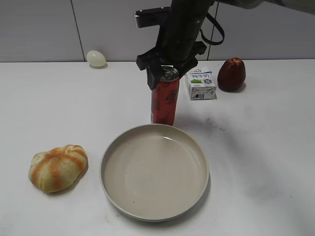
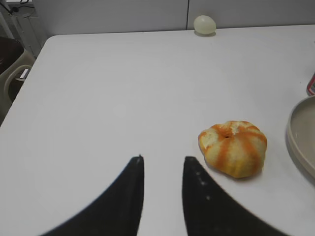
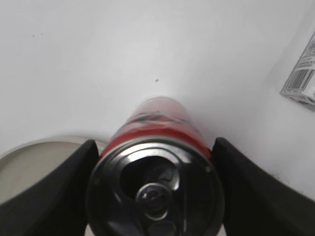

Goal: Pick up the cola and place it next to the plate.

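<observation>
Slanted exterior view; two close wrist views

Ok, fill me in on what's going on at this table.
The right gripper is closed around the top of the cola can, which stands upright just behind the beige plate; whether the can already rests on the table is hard to tell. The left gripper is open and holds nothing, hovering near the orange-striped bun. A milk carton, a dark red fruit and a pale egg sit untouched near the table's far edge.
</observation>
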